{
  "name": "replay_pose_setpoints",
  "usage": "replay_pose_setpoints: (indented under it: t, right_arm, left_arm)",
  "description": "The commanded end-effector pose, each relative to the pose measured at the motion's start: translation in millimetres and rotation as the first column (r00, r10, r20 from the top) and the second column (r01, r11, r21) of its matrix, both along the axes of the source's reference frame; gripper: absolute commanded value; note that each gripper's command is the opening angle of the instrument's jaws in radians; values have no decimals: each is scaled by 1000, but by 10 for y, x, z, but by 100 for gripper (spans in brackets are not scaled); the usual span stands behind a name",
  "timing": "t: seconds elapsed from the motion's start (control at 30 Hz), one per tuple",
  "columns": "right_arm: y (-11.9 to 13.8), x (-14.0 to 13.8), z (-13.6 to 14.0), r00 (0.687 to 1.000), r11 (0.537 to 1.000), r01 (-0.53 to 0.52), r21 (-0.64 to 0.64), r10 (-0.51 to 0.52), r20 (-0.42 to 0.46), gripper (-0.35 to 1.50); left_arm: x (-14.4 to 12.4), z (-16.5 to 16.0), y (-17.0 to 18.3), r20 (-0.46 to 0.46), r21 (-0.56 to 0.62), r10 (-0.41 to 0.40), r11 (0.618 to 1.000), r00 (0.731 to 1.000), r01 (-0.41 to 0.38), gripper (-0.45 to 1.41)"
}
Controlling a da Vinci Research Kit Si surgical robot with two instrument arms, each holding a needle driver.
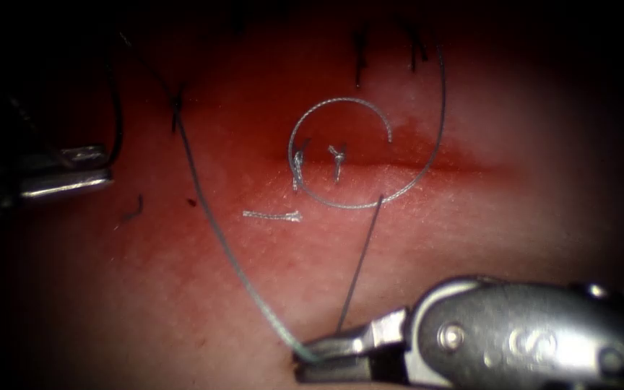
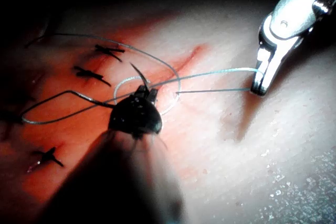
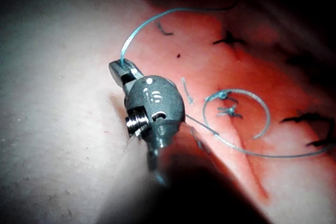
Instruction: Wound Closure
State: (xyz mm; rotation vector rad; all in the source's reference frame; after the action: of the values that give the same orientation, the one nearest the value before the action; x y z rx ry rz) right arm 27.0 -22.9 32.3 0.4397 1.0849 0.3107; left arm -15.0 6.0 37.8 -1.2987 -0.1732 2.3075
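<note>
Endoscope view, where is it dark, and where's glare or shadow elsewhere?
Endoscope view: edges dark, left tool dim, holding the needle off the tissue. Left wrist view: glare on right tool, which grips thread and casts a shadow.

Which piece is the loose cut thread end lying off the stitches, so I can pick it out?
Start at the cut across the tissue, then its two knots. Just below and left lies a short pale cut end, flat, straight, joined to nothing, unlike the long thread shut in the right tool. The left tool seems to hold the needle, off the tissue.
</note>
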Motion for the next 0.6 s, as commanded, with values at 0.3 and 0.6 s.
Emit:
replay_pose_setpoints:
  t: [0.3,0.6]
  right_arm:
    - [62,-45,65,994,978,-94,-186,82,-70,145]
    - [64,-49,174,998,967,-24,-252,38,50,135]
  left_arm:
    - [-2,10,7,-4,-6,1,1000,1000,-1,-45]
    - [5,26,15,-7,-5,1,1000,1000,-1,-45]
